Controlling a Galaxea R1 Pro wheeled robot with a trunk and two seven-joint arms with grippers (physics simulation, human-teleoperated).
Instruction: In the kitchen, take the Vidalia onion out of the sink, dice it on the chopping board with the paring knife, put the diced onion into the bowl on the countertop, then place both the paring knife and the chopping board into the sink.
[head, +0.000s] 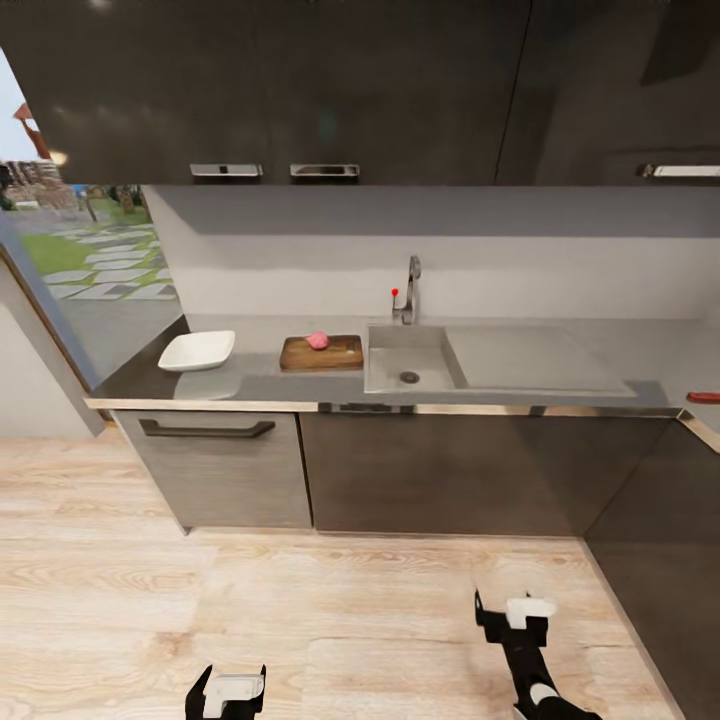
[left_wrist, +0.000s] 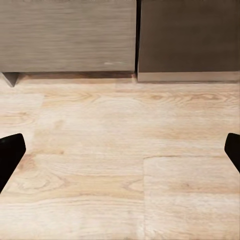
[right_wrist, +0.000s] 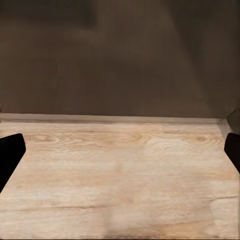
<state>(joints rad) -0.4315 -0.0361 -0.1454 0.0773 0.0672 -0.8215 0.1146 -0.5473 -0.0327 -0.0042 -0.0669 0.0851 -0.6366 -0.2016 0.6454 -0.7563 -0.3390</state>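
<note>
Onion (head: 318, 340) is sitting on the chopping board (head: 321, 354) between bowl (head: 197, 350) and sink (head: 412, 360), both grippers (head: 228, 690) (head: 512, 612) hang low with jaws spread wide and empty — my guess, it's round, so a sloppy knife press could roll it off.

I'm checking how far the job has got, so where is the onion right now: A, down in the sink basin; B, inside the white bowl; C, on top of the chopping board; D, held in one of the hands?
C: the pinkish Vidalia onion rests whole on the chopping board, between the bowl and the sink.
</note>
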